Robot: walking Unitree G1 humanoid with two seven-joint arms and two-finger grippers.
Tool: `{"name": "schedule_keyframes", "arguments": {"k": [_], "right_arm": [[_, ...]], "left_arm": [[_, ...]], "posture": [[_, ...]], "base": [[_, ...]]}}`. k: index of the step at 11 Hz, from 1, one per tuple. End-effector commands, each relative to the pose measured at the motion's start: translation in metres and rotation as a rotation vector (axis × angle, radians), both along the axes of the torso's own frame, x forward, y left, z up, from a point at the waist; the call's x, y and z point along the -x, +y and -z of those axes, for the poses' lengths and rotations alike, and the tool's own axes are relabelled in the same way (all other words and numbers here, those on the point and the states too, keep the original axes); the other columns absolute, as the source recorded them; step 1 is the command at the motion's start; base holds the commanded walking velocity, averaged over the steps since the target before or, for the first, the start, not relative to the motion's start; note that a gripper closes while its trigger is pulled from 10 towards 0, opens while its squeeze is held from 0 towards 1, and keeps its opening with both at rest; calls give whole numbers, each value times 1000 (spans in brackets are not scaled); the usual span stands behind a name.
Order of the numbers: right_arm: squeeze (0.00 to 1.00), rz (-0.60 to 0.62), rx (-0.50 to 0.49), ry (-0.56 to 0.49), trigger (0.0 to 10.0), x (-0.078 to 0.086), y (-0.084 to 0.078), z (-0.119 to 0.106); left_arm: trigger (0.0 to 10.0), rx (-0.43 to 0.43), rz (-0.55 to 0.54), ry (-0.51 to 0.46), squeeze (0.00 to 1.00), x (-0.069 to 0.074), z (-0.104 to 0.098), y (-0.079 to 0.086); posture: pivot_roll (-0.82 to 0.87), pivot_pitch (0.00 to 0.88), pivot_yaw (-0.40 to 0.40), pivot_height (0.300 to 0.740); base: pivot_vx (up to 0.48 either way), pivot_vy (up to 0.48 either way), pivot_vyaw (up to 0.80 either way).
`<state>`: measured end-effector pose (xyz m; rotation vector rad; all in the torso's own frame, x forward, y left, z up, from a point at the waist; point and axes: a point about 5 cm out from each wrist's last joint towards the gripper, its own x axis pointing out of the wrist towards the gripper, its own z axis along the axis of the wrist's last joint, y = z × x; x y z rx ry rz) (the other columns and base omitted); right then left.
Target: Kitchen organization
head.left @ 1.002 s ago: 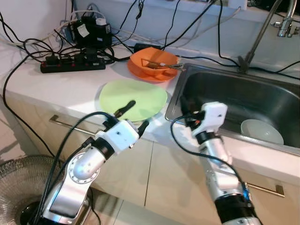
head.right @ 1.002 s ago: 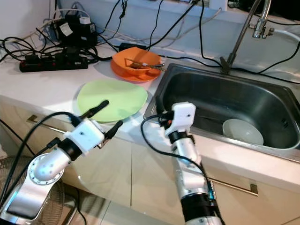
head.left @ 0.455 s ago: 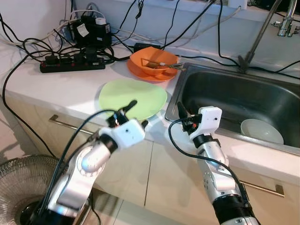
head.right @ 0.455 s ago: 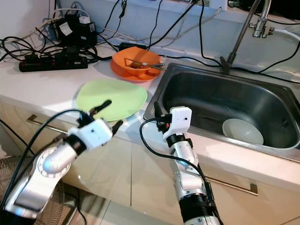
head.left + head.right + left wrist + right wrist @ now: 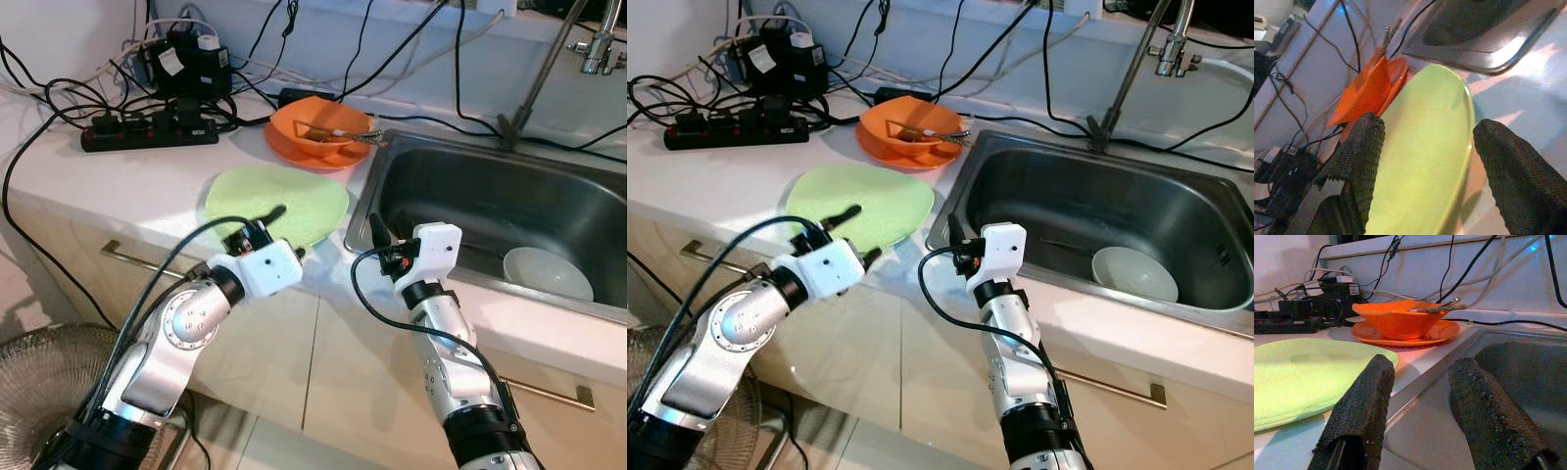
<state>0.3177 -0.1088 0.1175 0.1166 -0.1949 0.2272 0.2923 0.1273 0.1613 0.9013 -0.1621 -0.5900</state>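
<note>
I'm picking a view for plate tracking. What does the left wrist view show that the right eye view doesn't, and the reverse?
Left wrist view: a close look along the open fingers at the green plate, whose near rim lies between them. Right eye view: both arms, the white bowl in the sink, and the power strip. Both: the green plate, the orange bowl, the sink edge.

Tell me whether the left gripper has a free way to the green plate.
Probably yes: the left gripper is open at the near rim of the green plate, one finger over it, and nothing lies between them.
</note>
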Motion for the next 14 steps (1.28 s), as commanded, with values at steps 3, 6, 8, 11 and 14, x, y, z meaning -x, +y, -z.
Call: {"name": "schedule_keyframes", "arguments": {"k": [3,6,8,11,14], "right_arm": [[0,0,-6,-11,10000,-2,2,-3],[0,-4,-7,-11,10000,-2,4,-3],[0,-1,-7,-13,10000,-3,4,-4],[0,8,-7,-11,10000,-4,2,-4],[0,10,1,1,10000,-4,0,-2]], "left_arm": [[10000,-82,27,15,0,-2,5,-1],[10000,-142,3,10,0,-6,6,4],[10000,-147,-24,-4,0,-10,4,7],[10000,-181,-59,20,0,-14,12,12],[10000,-242,-94,45,0,-19,20,15]], "posture": [[243,0,-34,740],[241,0,-27,740],[239,0,-27,740],[235,4,-29,740],[230,12,-31,740]], "base": [[0,0,0],[0,0,0],[0,0,0],[0,0,0],[0,0,0]]}}
